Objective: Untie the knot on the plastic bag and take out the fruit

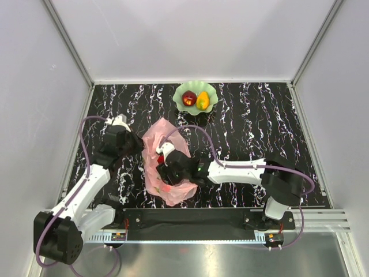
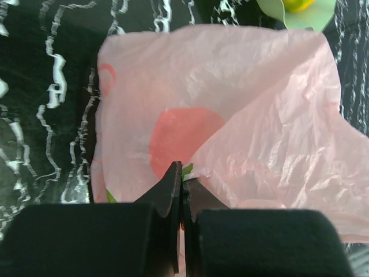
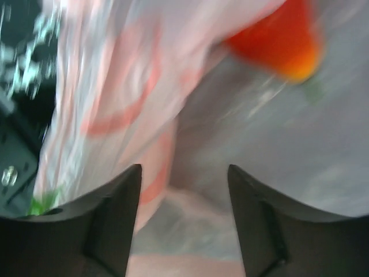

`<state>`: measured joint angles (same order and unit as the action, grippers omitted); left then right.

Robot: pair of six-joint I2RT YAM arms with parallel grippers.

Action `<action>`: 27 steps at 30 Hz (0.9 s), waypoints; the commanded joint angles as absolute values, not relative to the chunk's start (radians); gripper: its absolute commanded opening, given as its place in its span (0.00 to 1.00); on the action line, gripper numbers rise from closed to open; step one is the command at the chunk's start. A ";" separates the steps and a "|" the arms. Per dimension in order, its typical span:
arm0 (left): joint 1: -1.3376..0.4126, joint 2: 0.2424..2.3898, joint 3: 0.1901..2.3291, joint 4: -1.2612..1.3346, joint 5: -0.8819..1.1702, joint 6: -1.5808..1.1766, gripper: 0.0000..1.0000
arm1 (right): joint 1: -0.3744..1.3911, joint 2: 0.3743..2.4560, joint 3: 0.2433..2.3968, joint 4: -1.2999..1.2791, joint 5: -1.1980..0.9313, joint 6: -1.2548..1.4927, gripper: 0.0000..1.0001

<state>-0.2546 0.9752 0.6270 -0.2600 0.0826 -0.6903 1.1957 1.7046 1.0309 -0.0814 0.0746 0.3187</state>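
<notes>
We log: plastic bag (image 1: 167,164) at 7 o'clock from green dish (image 1: 176,97), which holds two fruit (image 1: 189,98). Left gripper (image 2: 181,171) pinched closed on bag edge. Right gripper (image 3: 183,170) spread wide, empty, at bag.

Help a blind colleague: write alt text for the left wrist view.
The left claw, shut, pinches an edge of the pink plastic bag, with a red patch printed on it. A green dish peeks in at top right.

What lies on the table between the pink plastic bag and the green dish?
Only bare black marbled table separates the plastic bag from the green dish, as the top external view shows.
</notes>
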 commanded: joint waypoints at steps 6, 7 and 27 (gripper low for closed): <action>-0.255 0.957 0.667 -0.342 -0.101 -0.703 0.00 | 1.072 1.718 1.137 0.096 0.261 0.247 0.81; -0.255 0.971 0.675 -0.347 -0.109 -0.707 0.00 | 1.059 1.730 1.141 0.115 0.235 0.241 0.82; -0.302 0.942 0.494 -0.307 -0.054 -0.791 0.00 | 0.950 1.968 1.301 0.181 -0.142 0.256 0.73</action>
